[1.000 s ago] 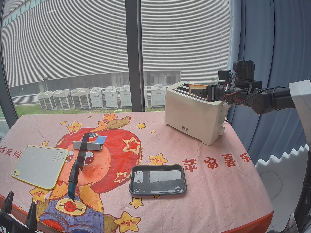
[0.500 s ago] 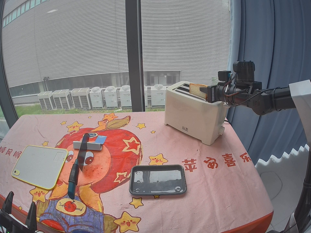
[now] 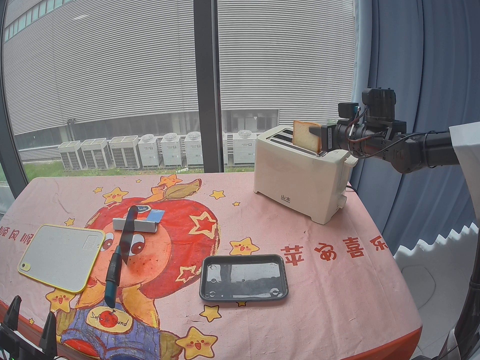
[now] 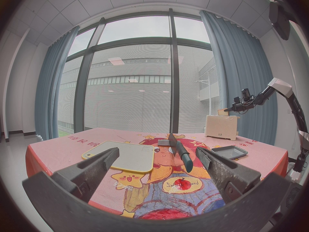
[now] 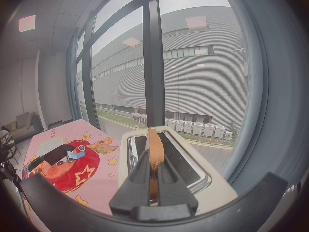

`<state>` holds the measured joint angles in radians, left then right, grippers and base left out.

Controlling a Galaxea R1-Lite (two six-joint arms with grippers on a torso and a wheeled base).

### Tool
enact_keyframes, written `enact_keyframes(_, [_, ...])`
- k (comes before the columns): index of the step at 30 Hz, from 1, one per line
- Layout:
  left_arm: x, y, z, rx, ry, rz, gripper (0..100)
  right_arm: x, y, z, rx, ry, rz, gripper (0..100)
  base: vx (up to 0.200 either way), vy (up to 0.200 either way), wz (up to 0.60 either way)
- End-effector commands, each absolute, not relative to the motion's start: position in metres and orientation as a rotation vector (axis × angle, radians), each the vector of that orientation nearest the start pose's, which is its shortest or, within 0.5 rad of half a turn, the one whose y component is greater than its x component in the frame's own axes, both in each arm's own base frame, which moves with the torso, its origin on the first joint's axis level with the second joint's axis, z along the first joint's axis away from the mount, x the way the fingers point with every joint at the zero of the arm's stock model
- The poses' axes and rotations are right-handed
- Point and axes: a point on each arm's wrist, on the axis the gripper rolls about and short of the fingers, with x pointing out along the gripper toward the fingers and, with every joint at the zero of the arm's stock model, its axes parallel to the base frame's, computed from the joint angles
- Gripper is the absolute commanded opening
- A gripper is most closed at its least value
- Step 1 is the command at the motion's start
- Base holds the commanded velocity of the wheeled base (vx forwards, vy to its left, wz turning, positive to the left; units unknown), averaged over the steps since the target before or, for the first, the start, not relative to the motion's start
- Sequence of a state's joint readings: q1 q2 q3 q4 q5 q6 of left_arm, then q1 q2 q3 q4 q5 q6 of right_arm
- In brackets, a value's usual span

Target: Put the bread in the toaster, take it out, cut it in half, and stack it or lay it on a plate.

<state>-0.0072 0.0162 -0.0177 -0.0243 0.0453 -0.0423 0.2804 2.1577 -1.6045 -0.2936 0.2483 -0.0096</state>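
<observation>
Fingers (image 5: 140, 174) of the right gripper (image 3: 315, 135) are clamped on the bread slice (image 3: 305, 136), pinching its crust edge across its thin dimension, one finger flat on each broad face. The slice stands upright on edge at the top of the white toaster (image 3: 300, 181), which sits at the far right of the counter (image 3: 325, 296). Its long axis runs along the slot, pointing away from the wrist toward the toaster's left end. The right arm comes in level from the right, above the toaster. Most of the slice shows above the toaster's top, but its bottom edge is still down inside the slot, so it is not yet clear. By my reading, the way out is straight up, since any sideways pull while the edge sits inside would drag it on the slot wall. The cutting board (image 3: 60, 256) lies at the near left, well apart from the toaster, with the knife (image 3: 114, 271) just to its right, blade propped on a small rest (image 3: 135, 224), and the dark plate (image 3: 243, 277) near the middle. The left gripper (image 4: 156, 152) hangs at the near left edge of the counter, fingers spread wide and holding nothing. It is the nearer arm to the board and the knife, while the right alone reaches the toaster.
</observation>
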Motion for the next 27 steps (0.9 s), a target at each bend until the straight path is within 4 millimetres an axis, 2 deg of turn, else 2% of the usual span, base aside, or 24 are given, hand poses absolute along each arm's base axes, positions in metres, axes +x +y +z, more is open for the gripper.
enact_keyframes(1, [-0.023,0.001,0.079,-0.044,-0.022,0.038,100,0.427,0.13,0.227,-0.007,0.173,0.533,0,0.0,0.0,0.0])
enact_keyframes(3, [-0.023,0.001,0.079,-0.044,-0.022,0.038,100,0.421,0.129,0.239,-0.001,0.151,0.536,0,0.0,0.0,0.0])
enact_keyframes(16, [-0.023,0.001,0.079,-0.044,-0.022,0.038,100,0.401,0.13,0.257,-0.002,0.123,0.541,0,0.0,0.0,0.0])
enact_keyframes(21, [-0.023,0.001,0.079,-0.044,-0.022,0.038,100,0.373,0.132,0.258,-0.005,0.153,0.566,0,0.0,0.0,0.0])
enact_keyframes(27, [-0.023,0.001,0.079,-0.044,-0.022,0.039,100,0.327,0.14,0.242,-0.017,0.201,0.587,0,0.0,0.0,0.0])
